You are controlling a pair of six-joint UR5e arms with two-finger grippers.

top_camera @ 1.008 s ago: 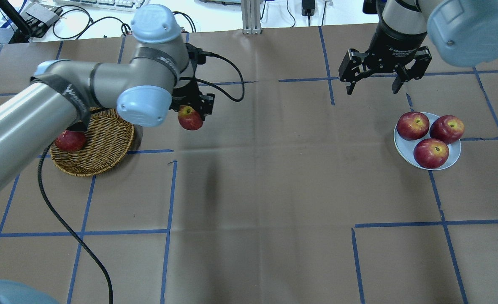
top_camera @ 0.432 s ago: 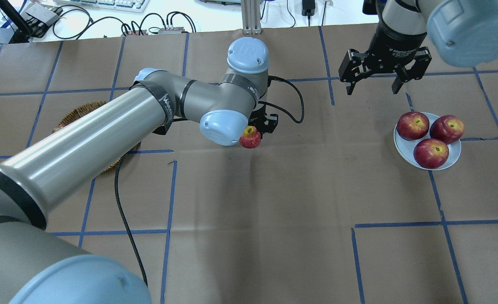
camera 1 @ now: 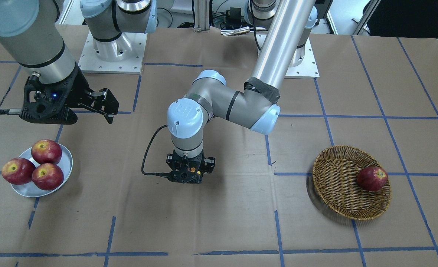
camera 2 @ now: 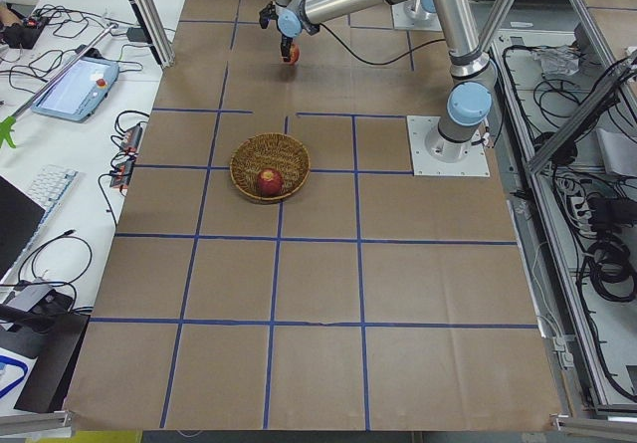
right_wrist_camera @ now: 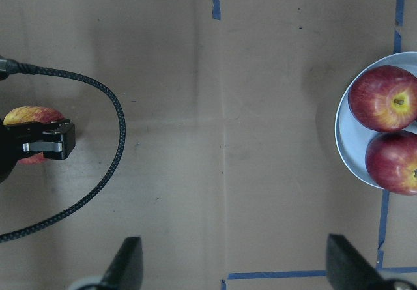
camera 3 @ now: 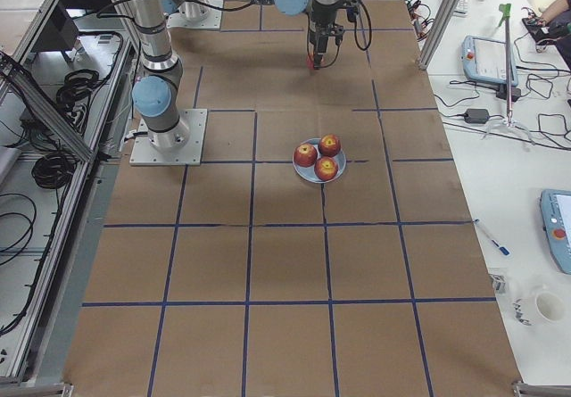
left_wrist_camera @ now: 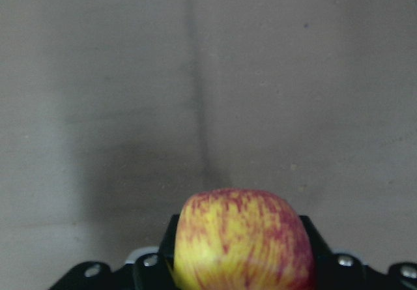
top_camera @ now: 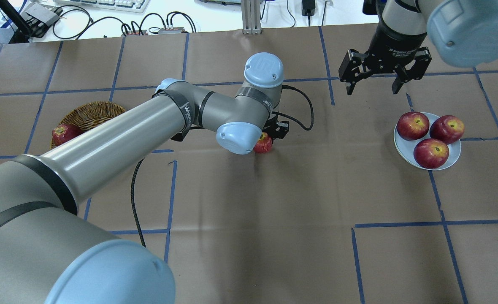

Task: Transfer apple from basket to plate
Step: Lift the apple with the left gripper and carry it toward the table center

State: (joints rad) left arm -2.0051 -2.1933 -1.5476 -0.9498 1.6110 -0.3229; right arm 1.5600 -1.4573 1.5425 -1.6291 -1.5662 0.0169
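Since one second ago the left gripper has travelled from just beside the basket to the table's middle, roughly between basket and plate. Its jaws remain clamped on the apple, whose yellow-streaked skin fills the lower part of the left wrist view. The apple hangs over bare paper, apart from both basket and plate. The left arm now stretches across the overhead view and covers part of the basket.

The right gripper has not moved. It hovers beyond the plate, jaws wide apart and holding nothing. The three dark red apples on the plate lie as before, touching one another. One dark red apple stays in the basket against its rim.

The table is covered in creased brown paper marked into squares with blue tape. A black cable trails from the left wrist. Beyond the table's far edge a white bench carries a keyboard and loose leads.
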